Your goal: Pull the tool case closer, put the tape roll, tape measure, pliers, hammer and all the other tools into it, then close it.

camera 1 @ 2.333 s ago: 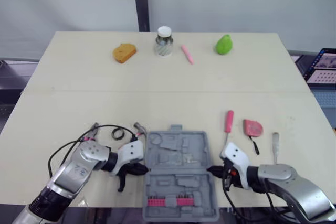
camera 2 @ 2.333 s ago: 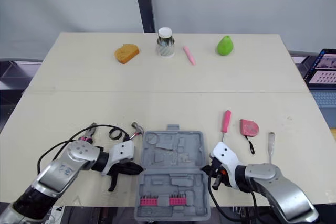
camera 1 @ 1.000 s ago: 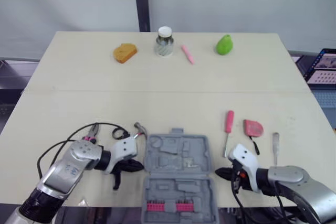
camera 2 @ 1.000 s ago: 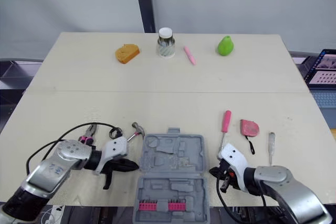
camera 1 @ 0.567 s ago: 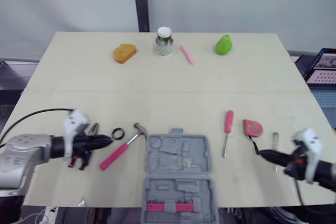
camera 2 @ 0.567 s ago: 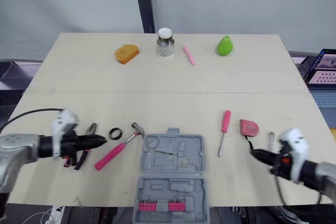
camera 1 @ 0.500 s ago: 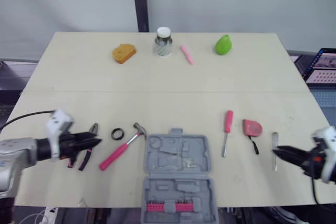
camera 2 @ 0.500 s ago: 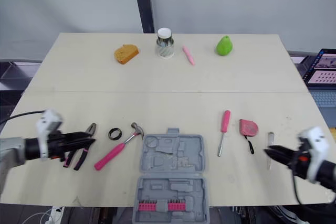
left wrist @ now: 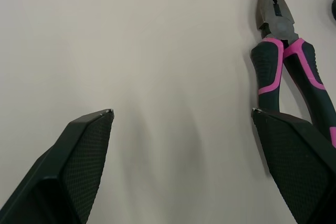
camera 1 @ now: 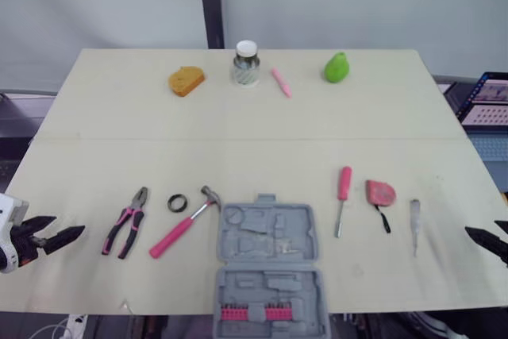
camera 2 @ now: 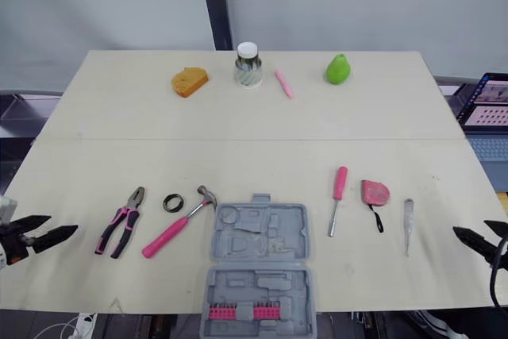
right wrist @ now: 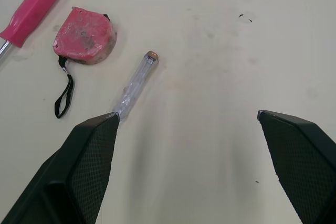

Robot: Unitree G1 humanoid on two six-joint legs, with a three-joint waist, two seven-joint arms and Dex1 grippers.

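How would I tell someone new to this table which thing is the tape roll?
On the table, find the open grey tool case at the near edge and look left of it. Between the pink-handled hammer and the pliers lies the tape roll, the only small black ring there.

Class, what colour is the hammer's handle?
The hammer has a pink handle, clearest in the right eye view.

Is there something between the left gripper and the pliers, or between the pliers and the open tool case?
Nothing visible lies between the left gripper and the pliers. Between the pliers and the tool case lies the pink hammer, with the tape roll beside its head; the pliers probably must be lifted over it.
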